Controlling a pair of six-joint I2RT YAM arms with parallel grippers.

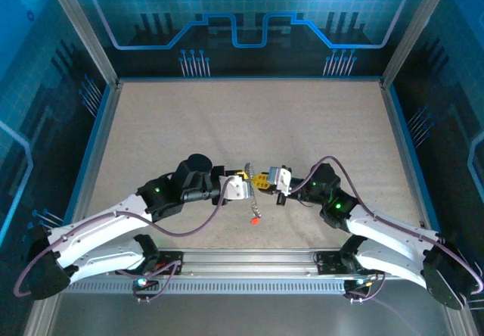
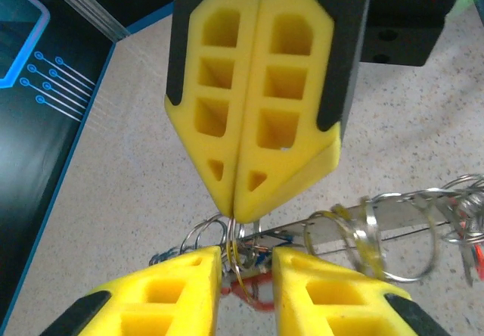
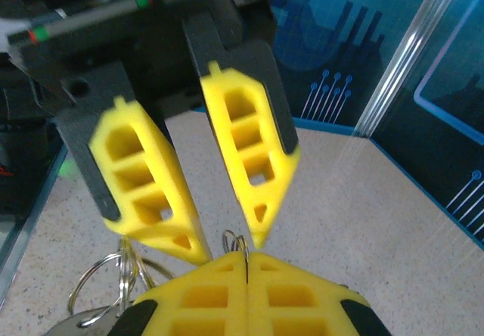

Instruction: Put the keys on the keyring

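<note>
- The keyring (image 2: 229, 234) is held up in the air, well above the middle of the table (image 1: 227, 116), between the two claws where they meet tip to tip.
- Only thin grey loops of its wire show, bunched together with a few smaller rings just beside the claw tips.
- A red key (image 1: 255, 219) shows on the near side of the meeting point, at the end of a thin line running from the bunch; I cannot tell whether it touches the table.
- In the left wrist view a red piece lies low in the gap between that claw's own fingers.
- A plain silvery key (image 3: 76, 325) shows at the lower left corner of the right wrist view, next to a wire loop.
- The right claw (image 3: 246, 257) comes in from the right, its yellow pads pressed flat together, pinching a loop of the keyring at the very tips.
- The left claw (image 2: 246, 254) comes in from the left, its pads parted by a narrow gap; the wire loops stand in that gap and the pads do not clamp them.
- Both arms reach inward from the near edge.
</note>
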